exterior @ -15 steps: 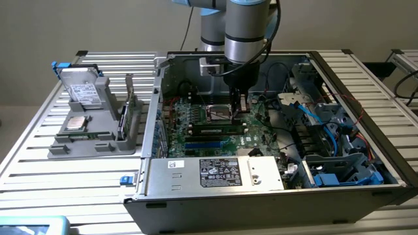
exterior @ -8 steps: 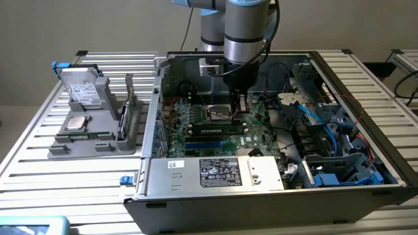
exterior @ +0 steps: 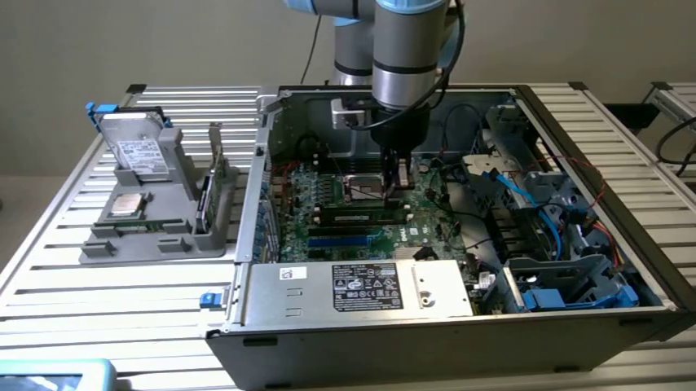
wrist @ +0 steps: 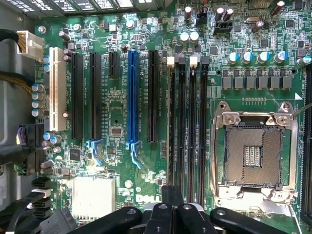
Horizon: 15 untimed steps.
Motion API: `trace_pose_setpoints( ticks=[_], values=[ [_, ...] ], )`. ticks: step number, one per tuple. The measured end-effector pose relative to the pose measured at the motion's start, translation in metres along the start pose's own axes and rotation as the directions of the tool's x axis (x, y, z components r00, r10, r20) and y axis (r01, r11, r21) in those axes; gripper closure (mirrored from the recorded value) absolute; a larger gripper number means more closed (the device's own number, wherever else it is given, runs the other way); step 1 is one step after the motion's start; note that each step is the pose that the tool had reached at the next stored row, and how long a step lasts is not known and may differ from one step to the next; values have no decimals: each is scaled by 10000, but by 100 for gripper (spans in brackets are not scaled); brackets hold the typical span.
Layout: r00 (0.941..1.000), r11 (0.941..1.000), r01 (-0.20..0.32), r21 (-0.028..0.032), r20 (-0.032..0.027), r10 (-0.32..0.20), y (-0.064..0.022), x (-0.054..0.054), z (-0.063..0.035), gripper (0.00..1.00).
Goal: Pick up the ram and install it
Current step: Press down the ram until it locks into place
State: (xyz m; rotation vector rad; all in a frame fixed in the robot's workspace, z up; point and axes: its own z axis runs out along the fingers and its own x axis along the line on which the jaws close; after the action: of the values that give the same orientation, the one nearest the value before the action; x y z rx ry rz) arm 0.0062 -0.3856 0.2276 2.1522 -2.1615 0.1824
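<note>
My gripper (exterior: 394, 189) hangs from the arm inside the open computer case, just above the motherboard (exterior: 326, 236) beside the CPU socket (wrist: 253, 153). In the wrist view the gripper (wrist: 171, 207) has its dark fingers pressed together with nothing visible between them. It hovers at the end of the long black memory slots (wrist: 187, 126), one of which holds a memory stick. The ram (exterior: 139, 226) appears as a thin green strip lying flat in the grey holder (exterior: 163, 244), outside the case on the exterior view's left, far from the gripper.
The grey holder also carries a hard drive (exterior: 139, 151), a CPU (exterior: 127, 204) and upright cards (exterior: 214, 183). Case walls (exterior: 261, 163) surround the board. Blue cables and drive bays (exterior: 544, 244) crowd the exterior view's right. A power supply (exterior: 359, 285) sits at the front.
</note>
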Motion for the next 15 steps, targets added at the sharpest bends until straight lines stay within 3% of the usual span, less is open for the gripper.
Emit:
trace_pose_setpoints(
  ticks=[11, 15],
  values=[
    [10000, 10000, 0, -2, -5, 0, 1, -5, 35, 89],
    [10000, 10000, -2, 1, 0, 2, 31, 7, -50, 89]
  ],
)
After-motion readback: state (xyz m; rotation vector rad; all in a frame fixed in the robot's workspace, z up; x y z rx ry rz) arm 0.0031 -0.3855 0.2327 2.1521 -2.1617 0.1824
